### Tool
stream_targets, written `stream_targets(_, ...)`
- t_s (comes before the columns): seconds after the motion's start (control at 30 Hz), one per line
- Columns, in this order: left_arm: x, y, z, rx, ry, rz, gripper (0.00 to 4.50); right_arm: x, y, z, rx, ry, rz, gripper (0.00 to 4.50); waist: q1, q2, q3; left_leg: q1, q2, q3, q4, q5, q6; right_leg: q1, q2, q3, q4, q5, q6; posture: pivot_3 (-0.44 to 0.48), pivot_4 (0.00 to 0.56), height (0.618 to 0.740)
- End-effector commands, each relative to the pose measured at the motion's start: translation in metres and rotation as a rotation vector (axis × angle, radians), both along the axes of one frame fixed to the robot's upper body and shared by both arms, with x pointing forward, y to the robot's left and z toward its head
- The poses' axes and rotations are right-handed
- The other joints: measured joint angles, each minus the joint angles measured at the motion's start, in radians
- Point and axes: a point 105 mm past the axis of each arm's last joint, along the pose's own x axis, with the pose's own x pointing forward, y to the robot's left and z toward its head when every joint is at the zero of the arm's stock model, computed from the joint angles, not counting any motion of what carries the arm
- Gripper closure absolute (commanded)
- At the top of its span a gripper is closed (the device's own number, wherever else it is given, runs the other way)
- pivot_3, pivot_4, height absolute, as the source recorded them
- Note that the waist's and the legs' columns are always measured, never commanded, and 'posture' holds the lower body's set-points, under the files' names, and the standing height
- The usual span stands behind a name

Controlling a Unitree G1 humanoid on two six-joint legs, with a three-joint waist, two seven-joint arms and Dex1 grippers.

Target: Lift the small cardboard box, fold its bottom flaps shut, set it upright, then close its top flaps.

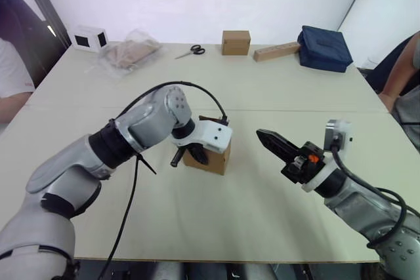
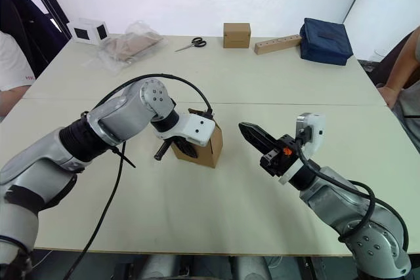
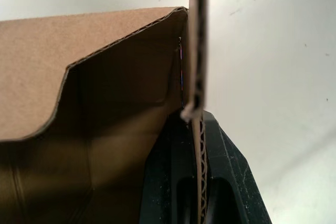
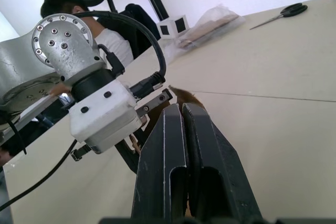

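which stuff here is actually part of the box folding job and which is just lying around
Part of the job:
small cardboard box
its flaps
left gripper, clamped on a box wall
right gripper, shut, empty

Lying about:
scissors
flapless brown cube
long tan block
navy bag
plastic bag
white cube

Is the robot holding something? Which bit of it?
Yes. The left gripper pinches one side wall of the small brown cardboard box, a finger on each face. The right gripper is shut and holds nothing.
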Motion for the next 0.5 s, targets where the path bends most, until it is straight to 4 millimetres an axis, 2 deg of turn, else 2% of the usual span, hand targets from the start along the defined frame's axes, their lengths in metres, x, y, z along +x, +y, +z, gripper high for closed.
stream_targets(0.03, -0.007, -0.004, 0.008, -0.01, -0.006, -0.023, 3.31, -0.002, 0.002, 0.005, 0.01, -0.03, 0.004, 4.5, 0.0, 0.0, 0.0, 0.0, 0.0, 0.0, 0.0, 0.0, 0.0, 0.0, 0.0, 0.0, 0.0, 0.0, 0.0, 0.0, 0.15, 0.74)
stream_targets(0.07, -0.007, -0.004, 0.01, -0.013, 0.0, -0.019, 3.09, -0.002, 0.003, 0.005, 0.011, -0.03, 0.004, 4.5, 0.001, 0.0, 0.0, 0.0, 0.0, 0.0, 0.0, 0.0, 0.0, 0.0, 0.0, 0.0, 0.001, 0.0, 0.001, 0.0, 0.15, 0.74)
stream_targets(0.13, -0.009, -0.008, 0.019, -0.036, 0.008, -0.024, 2.32, -0.001, 0.004, 0.003, 0.011, -0.025, 0.014, 4.5, 0.001, 0.0, 0.0, 0.001, 0.0, 0.0, 0.0, 0.0, 0.0, 0.0, 0.0, 0.0, 0.001, 0.001, 0.002, 0.0, 0.15, 0.74)
stream_targets(0.23, -0.006, -0.025, 0.058, -0.16, 0.022, 0.022, 1.33, 0.002, 0.005, 0.002, 0.008, -0.025, 0.025, 4.5, 0.003, 0.0, 0.0, 0.001, 0.0, 0.0, 0.001, 0.0, 0.0, 0.0, 0.0, 0.0, 0.002, 0.001, 0.002, 0.0, 0.15, 0.74)
stream_targets(0.3, -0.01, -0.027, 0.077, -0.215, 0.068, 0.04, 0.69, 0.003, 0.006, 0.003, 0.006, -0.029, 0.027, 4.5, 0.001, 0.0, 0.0, -0.001, 0.0, -0.001, 0.005, 0.0, 0.0, 0.0, 0.0, -0.001, 0.003, 0.001, 0.002, 0.0, 0.15, 0.74)
stream_targets(0.33, -0.013, -0.026, 0.085, -0.235, 0.093, 0.051, 0.17, 0.004, 0.005, 0.003, 0.003, -0.03, 0.028, 4.5, 0.0, 0.0, 0.0, -0.001, 0.0, -0.001, 0.007, -0.001, 0.001, 0.001, 0.0, -0.001, 0.004, 0.0, 0.001, 0.0, 0.15, 0.74)
stream_targets(0.37, -0.015, -0.024, 0.092, -0.253, 0.109, 0.056, 0.02, 0.004, 0.005, 0.003, 0.001, -0.03, 0.029, 4.5, -0.004, 0.0, 0.0, -0.002, 0.0, -0.001, 0.008, -0.001, 0.002, 0.001, 0.0, -0.001, 0.004, 0.0, 0.0, 0.0, 0.15, 0.74)
stream_targets(0.5, -0.021, -0.009, 0.125, -0.379, 0.187, 0.114, 0.02, 0.005, 0.006, 0.004, -0.002, -0.038, 0.036, 4.5, -0.02, 0.001, 0.0, 0.001, 0.001, -0.001, 0.008, -0.002, 0.003, 0.001, 0.0, 0.001, 0.01, -0.002, 0.004, 0.0, 0.15, 0.74)
